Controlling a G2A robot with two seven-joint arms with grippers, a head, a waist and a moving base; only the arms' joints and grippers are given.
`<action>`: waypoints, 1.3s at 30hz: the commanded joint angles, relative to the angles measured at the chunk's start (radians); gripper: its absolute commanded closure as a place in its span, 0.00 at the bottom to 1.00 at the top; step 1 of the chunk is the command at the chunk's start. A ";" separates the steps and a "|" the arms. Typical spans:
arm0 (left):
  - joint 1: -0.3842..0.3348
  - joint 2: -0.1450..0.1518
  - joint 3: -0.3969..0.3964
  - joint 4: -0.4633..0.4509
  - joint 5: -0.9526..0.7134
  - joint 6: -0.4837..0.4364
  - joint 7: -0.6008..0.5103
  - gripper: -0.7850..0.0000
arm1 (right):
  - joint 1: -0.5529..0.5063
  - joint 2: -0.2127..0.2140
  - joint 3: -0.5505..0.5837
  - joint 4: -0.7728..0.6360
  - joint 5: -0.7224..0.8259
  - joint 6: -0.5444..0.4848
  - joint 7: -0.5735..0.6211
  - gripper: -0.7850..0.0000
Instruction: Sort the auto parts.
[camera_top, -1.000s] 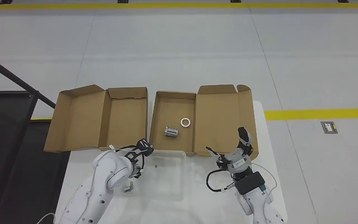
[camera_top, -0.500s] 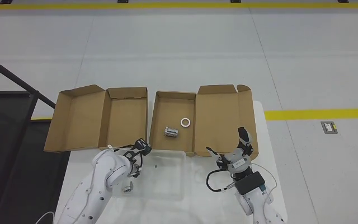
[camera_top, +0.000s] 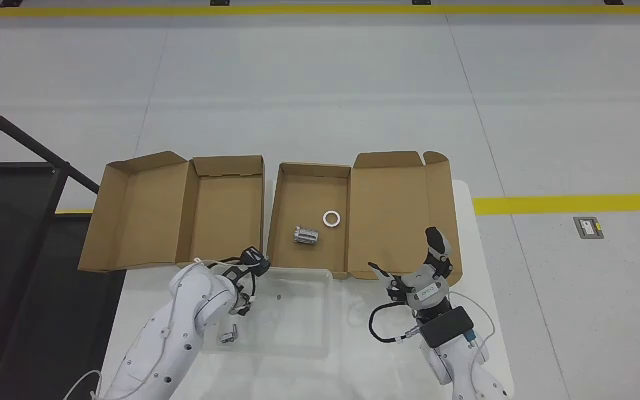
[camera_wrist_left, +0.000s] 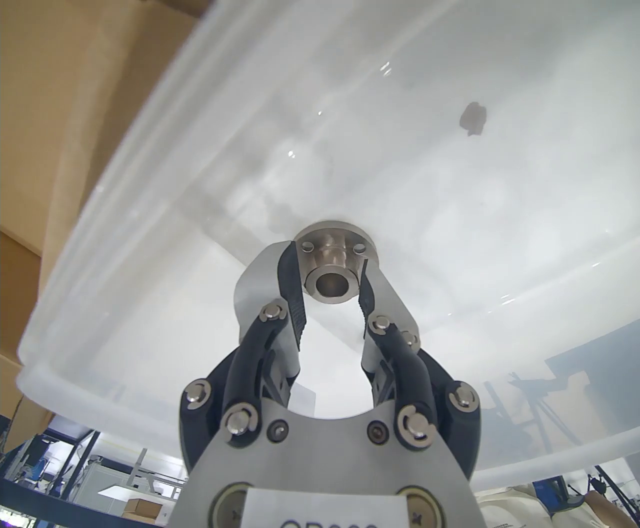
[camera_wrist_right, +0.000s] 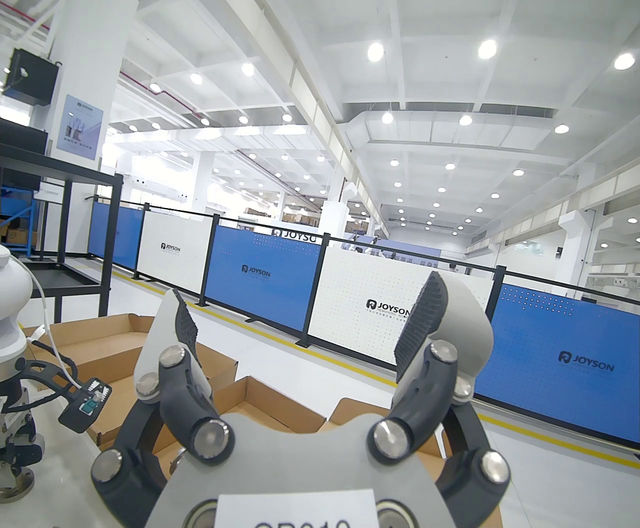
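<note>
A white counter (camera_top: 345, 380) stands on a pale hall floor with yellow lines, and low blue and white fence panels are far behind. At the left, beyond the left end effector (camera_wrist_left: 327, 270), lies an open cardboard box (camera_top: 225, 215) with its flap spread outward; its floor is bare. The left end effector is part open around a flanged metal part (camera_wrist_left: 330, 252), its fingers on two sides of the hub but not yet gripping it, with the flange turned down toward the floor of a clear plastic bin (camera_wrist_left: 150, 210). I cannot tell if the flange touches it. A small dark piece (camera_wrist_left: 472, 118) lies in the bin, well apart from the fingers. Another small metal part (camera_top: 228, 337) lies in the bin, beside the left arm. Beyond the bin, between the two end effectors, a second open box (camera_top: 300, 195) holds a cylindrical metal part (camera_top: 306, 236) and a white ring (camera_top: 331, 216), near each other. The right end effector (camera_wrist_right: 306, 286) is spread wide and holds nothing, above this box's flap.
</note>
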 joint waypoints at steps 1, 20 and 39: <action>-0.006 -0.002 0.005 0.012 0.003 0.005 0.004 0.60 | 0.000 0.000 0.000 0.000 0.000 0.000 0.000 0.00; -0.025 -0.008 0.022 0.053 -0.011 0.005 0.021 1.00 | 0.000 0.000 0.000 0.000 0.000 0.000 0.000 0.00; 0.240 0.066 -0.295 -0.472 -0.171 -0.136 0.052 1.00 | 0.000 0.000 0.000 0.000 0.000 0.000 0.000 0.00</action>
